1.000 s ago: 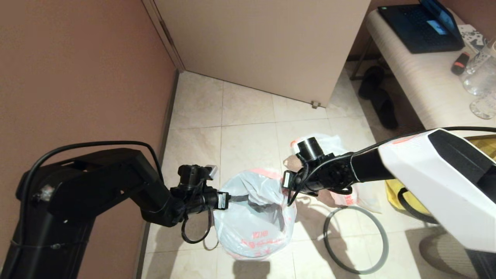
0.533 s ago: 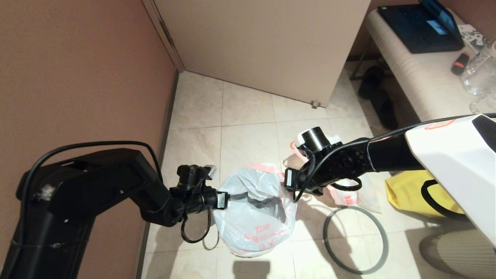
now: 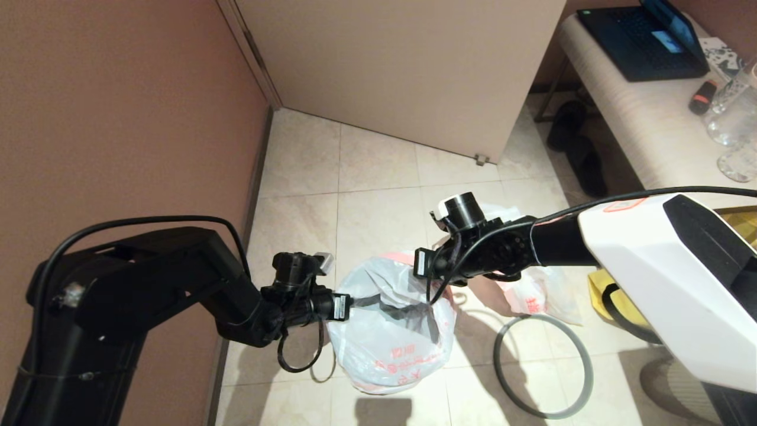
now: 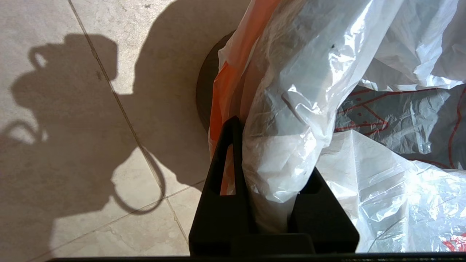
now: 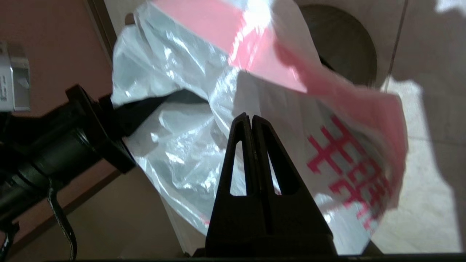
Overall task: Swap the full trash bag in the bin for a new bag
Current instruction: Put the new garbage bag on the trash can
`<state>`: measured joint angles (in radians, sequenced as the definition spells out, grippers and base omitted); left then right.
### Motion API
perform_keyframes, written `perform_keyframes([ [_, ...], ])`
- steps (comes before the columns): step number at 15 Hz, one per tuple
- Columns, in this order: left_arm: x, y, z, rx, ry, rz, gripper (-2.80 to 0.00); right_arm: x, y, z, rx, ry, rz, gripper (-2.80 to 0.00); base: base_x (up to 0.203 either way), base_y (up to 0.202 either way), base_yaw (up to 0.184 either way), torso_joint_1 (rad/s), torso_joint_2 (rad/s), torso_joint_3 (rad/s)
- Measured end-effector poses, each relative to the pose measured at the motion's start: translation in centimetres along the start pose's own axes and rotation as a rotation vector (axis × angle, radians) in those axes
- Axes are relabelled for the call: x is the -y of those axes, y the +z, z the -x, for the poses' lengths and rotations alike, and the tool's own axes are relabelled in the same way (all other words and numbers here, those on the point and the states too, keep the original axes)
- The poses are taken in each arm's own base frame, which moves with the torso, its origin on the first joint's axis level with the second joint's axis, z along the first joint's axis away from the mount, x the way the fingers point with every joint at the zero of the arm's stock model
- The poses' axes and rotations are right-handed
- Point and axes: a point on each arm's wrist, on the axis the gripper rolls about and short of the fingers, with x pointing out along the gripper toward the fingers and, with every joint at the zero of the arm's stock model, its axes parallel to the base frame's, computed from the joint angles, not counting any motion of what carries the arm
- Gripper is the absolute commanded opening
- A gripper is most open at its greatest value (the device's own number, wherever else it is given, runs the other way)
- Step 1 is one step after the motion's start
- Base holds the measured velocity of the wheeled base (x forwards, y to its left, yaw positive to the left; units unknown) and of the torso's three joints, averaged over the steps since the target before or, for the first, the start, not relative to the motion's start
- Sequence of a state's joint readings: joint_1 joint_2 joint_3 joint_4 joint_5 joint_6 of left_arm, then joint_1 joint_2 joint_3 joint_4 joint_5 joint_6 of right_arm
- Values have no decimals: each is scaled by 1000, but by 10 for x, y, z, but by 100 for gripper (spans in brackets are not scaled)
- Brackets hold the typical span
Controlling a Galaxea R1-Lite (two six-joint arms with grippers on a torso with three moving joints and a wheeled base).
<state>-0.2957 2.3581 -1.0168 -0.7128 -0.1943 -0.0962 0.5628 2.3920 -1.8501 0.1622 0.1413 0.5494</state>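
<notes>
The new bag (image 3: 393,337) hangs between the two grippers, over the floor (image 3: 378,177) near the brown wall (image 3: 118,118). It is white and thin, with red marks and a pink band.

The left gripper (image 3: 355,302) is at the bag's left edge. In the left wrist view its jaws are closed on a bunched fold of the bag (image 4: 291,145). The plastic sits right between the two fingers (image 4: 225,160) and spills out past their tips. A bit of the orange-pink band lies against one finger.

The right gripper (image 3: 430,291) is at the bag's right edge, by the rim. In the right wrist view its jaws are pressed tight together, with no gap. The bag (image 5: 276,120) lies just behind and around the tips. I cannot tell if a thin bit of plastic is pinched in there.

The bin (image 5: 342,40) is a dark round thing under the bag. The bag hides most of it. A bit of its dark side shows in the left wrist view too (image 4: 204,98).

The grey hoop (image 3: 543,367) lies flat on the floor, to the right of the bag. The full bag (image 3: 535,293) sits on the floor behind the right arm. A yellow tote (image 3: 609,296) is just beside it.
</notes>
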Motion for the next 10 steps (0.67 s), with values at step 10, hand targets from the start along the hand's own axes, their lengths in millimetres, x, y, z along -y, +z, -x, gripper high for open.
perform_keyframes([
  [10,2,-1,0,-4,-4,-2,-280,17,12,-49,192,20,73,-280,0,0,0,0,0,0],
])
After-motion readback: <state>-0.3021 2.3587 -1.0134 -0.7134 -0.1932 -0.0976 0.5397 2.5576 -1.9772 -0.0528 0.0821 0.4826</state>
